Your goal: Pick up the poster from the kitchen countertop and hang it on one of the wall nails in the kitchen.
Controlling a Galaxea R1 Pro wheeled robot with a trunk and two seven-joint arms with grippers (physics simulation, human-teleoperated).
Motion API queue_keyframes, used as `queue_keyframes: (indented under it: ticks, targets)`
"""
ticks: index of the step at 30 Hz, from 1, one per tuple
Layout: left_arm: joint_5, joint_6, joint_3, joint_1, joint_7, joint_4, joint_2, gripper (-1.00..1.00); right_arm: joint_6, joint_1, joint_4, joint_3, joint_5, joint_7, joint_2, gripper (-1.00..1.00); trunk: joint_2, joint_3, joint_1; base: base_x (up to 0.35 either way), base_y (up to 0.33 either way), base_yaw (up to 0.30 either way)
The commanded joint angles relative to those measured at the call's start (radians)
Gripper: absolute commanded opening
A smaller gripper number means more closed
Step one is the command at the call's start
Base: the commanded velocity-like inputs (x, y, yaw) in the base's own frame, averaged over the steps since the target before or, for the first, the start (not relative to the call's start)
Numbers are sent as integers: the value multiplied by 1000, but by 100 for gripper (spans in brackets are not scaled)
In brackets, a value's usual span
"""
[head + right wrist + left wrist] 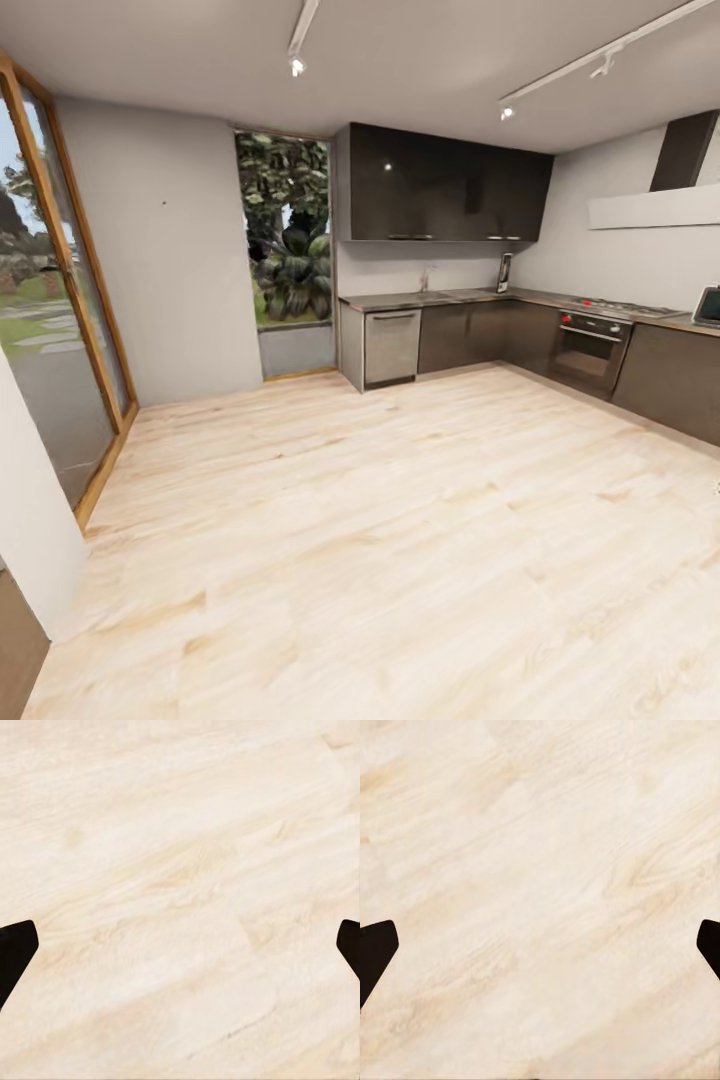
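Head view: kitchen seen from across the pale plank floor. Item 1, poster: small upright dark rectangle with a pale edge, standing on the bench against the back wall, near the corner under the black upper cabinets; artwork too small to read. Item 2, nail: tiny dark dot on the off-white wall left of the window; a second fainter dot may sit nearby, not certain. Item 3, sink tap, left of the poster; hob and oven on the right-hand run. Item 4, left gripper and right gripper: wrist views look down on bare floor; fingers spread wide, holding nothing. Risks, as judged: poster and nail lie well apart, so a long carry; a thin frame leaning on the wall may tip or slide when pinched; the nail is very small, so the hang could miss.
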Motion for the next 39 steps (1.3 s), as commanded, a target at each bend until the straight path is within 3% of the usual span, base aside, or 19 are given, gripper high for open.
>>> queue_keyframes:
  ticks: [1,14,39]
  targets:
    - [-9,-2,1,0,0,-1,0,100,-3,-1,0,0,1,-1,0,100,0,-1,1,333,0,-121]
    - [-9,-2,1,0,0,-1,0,100,-3,-1,1,0,1,-1,0,100,0,-2,1,333,0,-183]
    - [-9,-2,1,0,0,0,-1,100,0,-1,-2,-3,0,-1,7,100,0,-9,1,333,0,-19]
